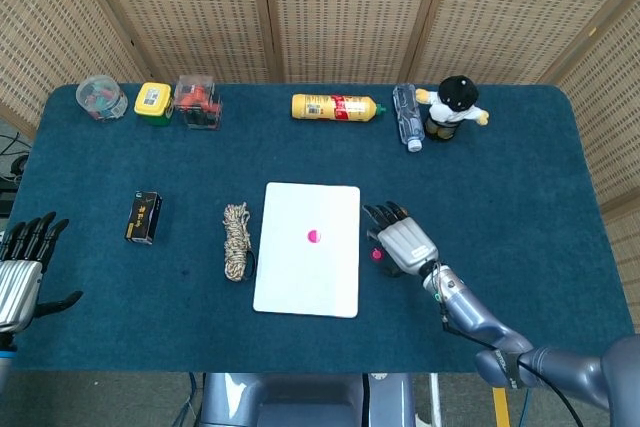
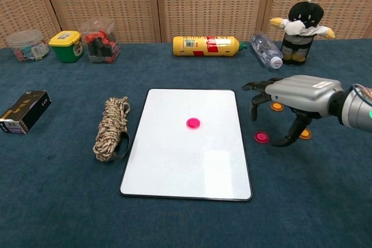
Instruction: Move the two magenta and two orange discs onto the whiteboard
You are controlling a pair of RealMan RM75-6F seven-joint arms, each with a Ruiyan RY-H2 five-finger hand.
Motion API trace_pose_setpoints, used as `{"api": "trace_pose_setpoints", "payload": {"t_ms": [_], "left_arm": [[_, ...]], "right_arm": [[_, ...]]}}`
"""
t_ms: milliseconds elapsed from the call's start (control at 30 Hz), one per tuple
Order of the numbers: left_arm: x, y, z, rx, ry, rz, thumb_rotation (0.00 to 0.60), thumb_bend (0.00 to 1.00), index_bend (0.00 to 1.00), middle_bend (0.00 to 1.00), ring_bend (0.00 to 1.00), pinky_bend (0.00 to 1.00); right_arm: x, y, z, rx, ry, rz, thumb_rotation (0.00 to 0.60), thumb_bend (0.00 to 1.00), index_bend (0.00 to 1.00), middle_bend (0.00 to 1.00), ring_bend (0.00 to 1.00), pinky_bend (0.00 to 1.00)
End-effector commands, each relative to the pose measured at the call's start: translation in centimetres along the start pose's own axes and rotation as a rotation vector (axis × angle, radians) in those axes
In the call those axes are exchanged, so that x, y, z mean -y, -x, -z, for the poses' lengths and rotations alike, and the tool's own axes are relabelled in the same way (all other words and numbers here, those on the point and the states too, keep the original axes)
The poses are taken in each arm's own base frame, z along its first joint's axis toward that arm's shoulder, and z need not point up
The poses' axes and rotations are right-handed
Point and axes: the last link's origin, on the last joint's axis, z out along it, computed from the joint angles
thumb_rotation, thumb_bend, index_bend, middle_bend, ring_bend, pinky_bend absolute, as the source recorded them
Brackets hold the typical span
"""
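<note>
The whiteboard (image 1: 306, 277) (image 2: 174, 161) lies flat at the table's middle. One magenta disc (image 1: 314, 237) (image 2: 193, 123) rests on it. The second magenta disc (image 1: 377, 255) (image 2: 261, 137) lies on the blue cloth just right of the board. My right hand (image 1: 402, 239) (image 2: 293, 100) hovers over that spot, fingers spread and pointing toward the board, holding nothing. One orange disc (image 2: 277, 107) peeks out behind its fingers, and the other orange disc (image 2: 304, 134) is half hidden by the thumb. My left hand (image 1: 22, 262) stands open at the table's left edge, seen only in the head view.
A coiled rope (image 2: 111, 127) lies left of the board, with a black box (image 2: 24, 110) further left. Along the back stand a clear tub (image 2: 25, 45), a yellow-lidded tub (image 2: 65, 46), a box of red parts (image 2: 100, 40), a yellow bottle (image 2: 206, 45), a water bottle (image 2: 267, 51) and a doll (image 2: 302, 24).
</note>
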Motion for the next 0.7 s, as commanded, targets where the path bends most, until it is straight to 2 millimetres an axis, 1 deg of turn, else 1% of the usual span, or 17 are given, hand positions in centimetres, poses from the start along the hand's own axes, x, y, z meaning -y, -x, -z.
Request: {"api": "trace_pose_setpoints", "payload": {"t_ms": [33,100,233,333,500,700], "left_arm": [[0.0,0.0,0.0,0.001,-0.002,0.0,0.6,0.0,0.0,0.0,0.0,0.0],[0.1,0.0,0.0,0.001,-0.004,0.0,0.6,0.0,0.0,0.0,0.0,0.0],[0.0,0.0,0.0,0.002,-0.004,0.0,0.6,0.0,0.0,0.0,0.0,0.0],[0.0,0.0,0.0,0.001,-0.004,0.0,0.6,0.0,0.0,0.0,0.0,0.0],[0.0,0.0,0.0,0.001,-0.005,0.0,0.6,0.0,0.0,0.0,0.0,0.0],[0.0,0.0,0.0,0.002,-0.006,0.0,0.6,0.0,0.0,0.0,0.0,0.0]], "right_arm": [[-0.3,0.8,0.0,-0.006,0.005,-0.009,0.6,0.26,0.39,0.0,0.0,0.0],[-0.7,1.1,-0.1,-0.001,0.02,-0.02,0.6,0.26,0.41,0.0,0.0,0.0],[-1.0,1.4,-0.4,0.007,0.039,-0.035,0.6,0.26,0.41,0.0,0.0,0.0],[-0.8,1.5,-0.5,0.008,0.041,-0.043,0.6,0.26,0.42,0.0,0.0,0.0],[-0.5,1.5,-0.9,0.02,0.046,-0.058,0.6,0.33,0.42,0.0,0.0,0.0],[-0.2,1.3,-1.3,0.03,0.049,-0.058,0.6,0.34,0.42,0.0,0.0,0.0]]}}
